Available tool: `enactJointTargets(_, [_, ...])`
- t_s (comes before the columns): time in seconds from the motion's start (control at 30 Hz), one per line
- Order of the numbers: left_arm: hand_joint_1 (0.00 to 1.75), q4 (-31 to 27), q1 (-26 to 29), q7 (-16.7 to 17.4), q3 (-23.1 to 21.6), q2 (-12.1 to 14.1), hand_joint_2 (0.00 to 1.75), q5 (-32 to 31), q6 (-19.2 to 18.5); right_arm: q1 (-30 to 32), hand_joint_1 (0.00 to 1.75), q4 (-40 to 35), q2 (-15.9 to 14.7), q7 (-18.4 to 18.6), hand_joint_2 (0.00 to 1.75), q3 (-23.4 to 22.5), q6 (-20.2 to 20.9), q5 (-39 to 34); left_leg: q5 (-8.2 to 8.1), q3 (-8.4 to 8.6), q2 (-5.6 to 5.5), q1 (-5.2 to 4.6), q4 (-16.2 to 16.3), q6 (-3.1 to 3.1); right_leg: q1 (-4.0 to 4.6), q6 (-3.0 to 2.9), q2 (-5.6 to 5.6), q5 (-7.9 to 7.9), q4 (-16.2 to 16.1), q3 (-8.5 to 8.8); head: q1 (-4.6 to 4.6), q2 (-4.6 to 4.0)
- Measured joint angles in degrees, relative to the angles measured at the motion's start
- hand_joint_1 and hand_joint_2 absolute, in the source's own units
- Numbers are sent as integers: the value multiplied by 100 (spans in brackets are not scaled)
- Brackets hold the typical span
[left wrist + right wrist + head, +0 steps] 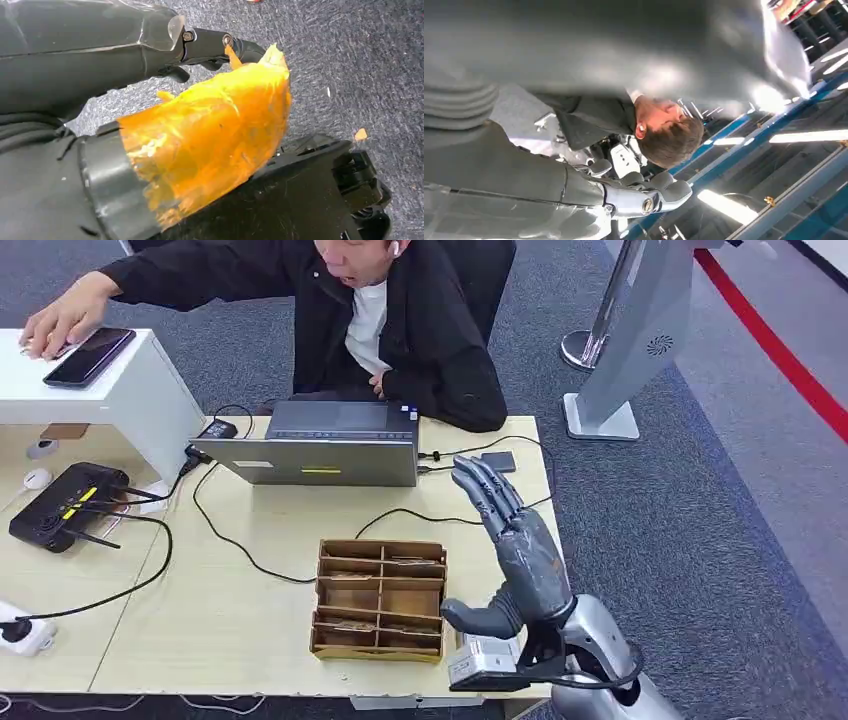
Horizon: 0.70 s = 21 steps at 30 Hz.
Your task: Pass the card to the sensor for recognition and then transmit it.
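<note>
One person [400, 320] in black leans over a pale table [250, 610] with a laptop [320, 445] and cardboard divider tray [380, 598], beside which the right hand [515, 540] hovers, fingers extended, holding nothing; no card can be made out.

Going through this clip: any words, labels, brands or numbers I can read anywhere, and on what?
None can be read.
Laptop: yellow strip on its lid, too small to tell.
Black router: yellow marks, too small.
Grey stand: round swirl emblem, no letters.
</note>
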Motion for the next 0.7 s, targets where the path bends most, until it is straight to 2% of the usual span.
enactJointTargets(0.3, [0, 0, -1, 2, -2, 0, 0, -2, -20, 68, 0, 116, 0, 208, 175, 59, 42, 570, 0, 0, 0, 0, 0, 0, 0, 0, 0, 0, 0, 0, 0, 0])
enactJointTargets(0.57, [0, 0, -3, 6, -2, 0, 0, -7, -26, 73, 0, 247, 0, 271, 175, 129, 37, 702, 0, 0, 0, 0, 0, 0, 0, 0, 0, 0, 0, 0, 0, 0])
enactJointTargets(0.7, [0, 0, -4, 0, -13, 2, 0, -20, -63, 69, 0, 313, -2, 424, 175, 206, 24, 1073, 0, -1, 0, 0, 0, 0, 0, 0, 0, 0, 0, 0, 0, 0])
